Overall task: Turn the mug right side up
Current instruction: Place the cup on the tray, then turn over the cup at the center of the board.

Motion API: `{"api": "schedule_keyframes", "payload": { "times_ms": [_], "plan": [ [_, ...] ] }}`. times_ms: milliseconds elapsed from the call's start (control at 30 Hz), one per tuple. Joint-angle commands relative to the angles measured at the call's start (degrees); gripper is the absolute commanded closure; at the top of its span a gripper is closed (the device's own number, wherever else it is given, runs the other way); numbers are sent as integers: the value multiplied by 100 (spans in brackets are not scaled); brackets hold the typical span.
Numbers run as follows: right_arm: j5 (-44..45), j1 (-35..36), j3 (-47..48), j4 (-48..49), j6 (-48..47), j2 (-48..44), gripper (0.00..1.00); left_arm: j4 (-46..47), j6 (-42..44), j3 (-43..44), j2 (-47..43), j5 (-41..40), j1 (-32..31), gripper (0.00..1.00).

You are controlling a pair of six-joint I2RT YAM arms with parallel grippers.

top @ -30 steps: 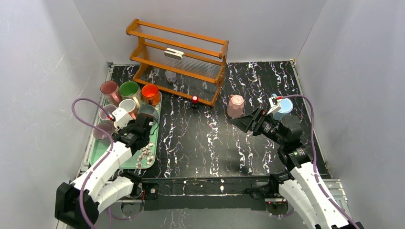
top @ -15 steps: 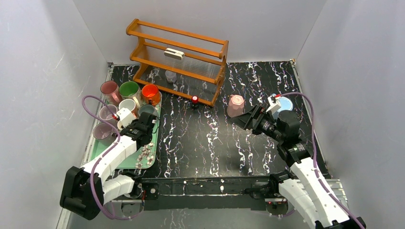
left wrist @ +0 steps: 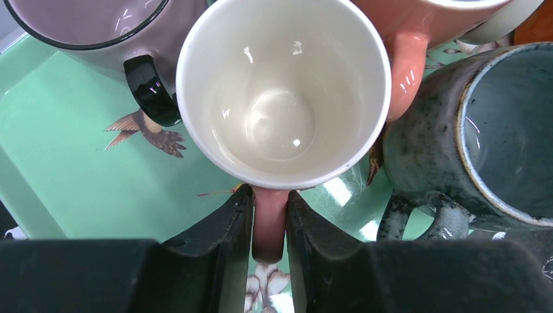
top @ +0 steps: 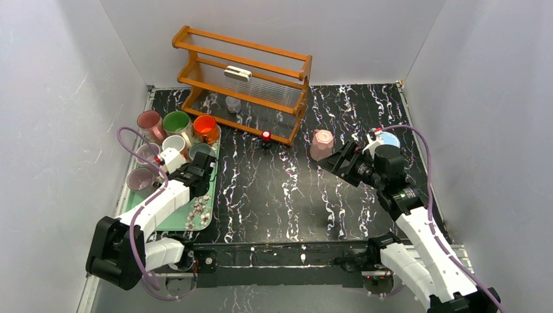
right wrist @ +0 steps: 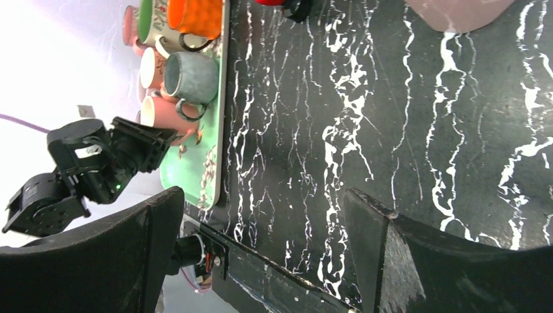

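An upside-down pink mug point(top: 321, 144) stands on the black marbled table point(top: 274, 189), right of centre; its edge shows at the top right of the right wrist view point(right wrist: 456, 12). My right gripper point(top: 335, 163) hovers just in front of it, jaws wide open and empty point(right wrist: 264, 195). My left gripper point(top: 198, 172) is over the green tray point(top: 140, 207), shut on the pink handle point(left wrist: 270, 218) of an upright mug with a white inside point(left wrist: 280, 98).
Several upright mugs crowd the tray, among them a grey one point(left wrist: 482, 137) and a mauve one with a black handle point(left wrist: 98, 26). A wooden rack point(top: 244, 81) stands at the back, a small red object point(top: 266, 136) in front of it, and a blue dish point(top: 389, 140) behind my right arm.
My left arm has shifted a little farther over the tray with its wrist lowering. My right gripper has crept down and left toward the pink mug, still open.
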Motion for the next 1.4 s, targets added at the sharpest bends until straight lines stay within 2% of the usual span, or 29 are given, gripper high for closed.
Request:
{"api": "schedule_keyframes", "payload": {
  "times_ms": [0, 100, 467, 567, 700, 800, 900, 1067, 1367],
  "plan": [
    [389, 11, 439, -415, -114, 134, 1, -452, -312, 303, 27, -384, 51, 76],
    [576, 11, 486, -565, -103, 204, 1, -567, -348, 418, -21, -340, 52, 70],
    [1619, 11, 864, -1063, -505, 670, 1, -668, 325, 1089, -690, 440, 52, 24],
    [1678, 12, 967, -953, -801, 889, 1, -563, 706, 1280, -860, 766, 51, 13],
    [1681, 14, 1161, -729, -1313, 1263, 1, -246, 1660, 1538, -905, 1631, 52, 2],
    [1681, 19, 1407, -544, -1653, 1647, 2, -124, 2271, 1761, -821, 2468, 52, 2],
    [1676, 15, 1748, -440, -1762, 2120, 6, -33, 2759, 1852, -802, 3179, 52, 2],
    [1820, 14, 2233, -241, -2106, 2869, 13, 419, 3680, 1556, -953, 4619, 52, 2],
    [2060, 11, 2859, -56, -2962, 3776, 20, 937, 4074, 880, -1331, 4843, 52, 2]
  ]
}}
